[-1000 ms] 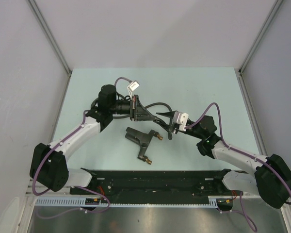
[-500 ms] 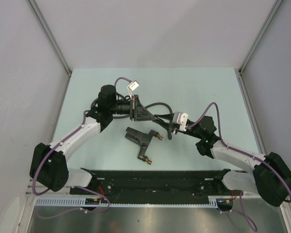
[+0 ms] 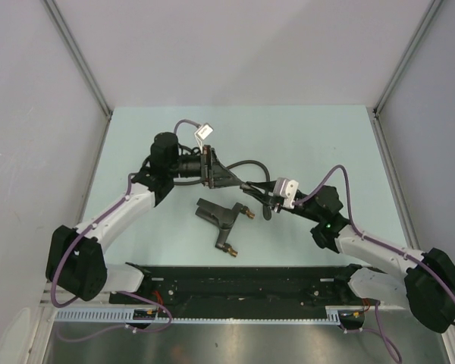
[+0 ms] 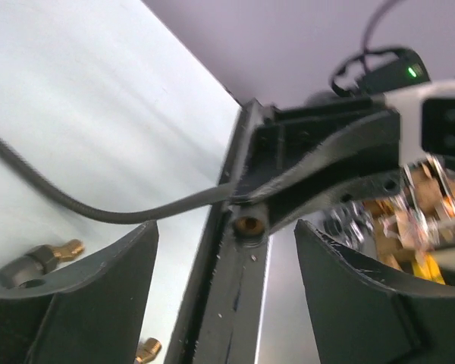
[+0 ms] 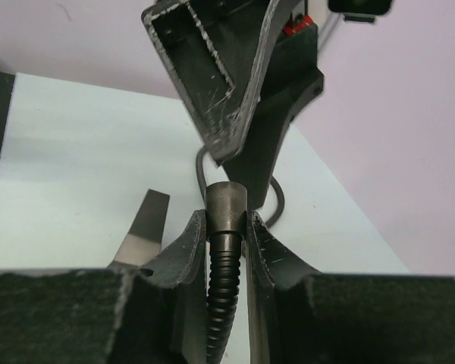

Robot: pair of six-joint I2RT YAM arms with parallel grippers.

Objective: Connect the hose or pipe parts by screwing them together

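The left gripper (image 4: 224, 243) stands released above the centre of the pale green table (image 3: 326, 144), its fingers clear of the hose (image 5: 224, 262). The right gripper (image 5: 226, 220) clenches the hose's end there. The forked fitting (image 3: 221, 218) lies loose just below.

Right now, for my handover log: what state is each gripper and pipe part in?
left gripper: open, gripping nothing.
right gripper: shut on the hose.
hose: held at one end, not screwed on.
forked fitting: lying on the table, untouched, unconnected.
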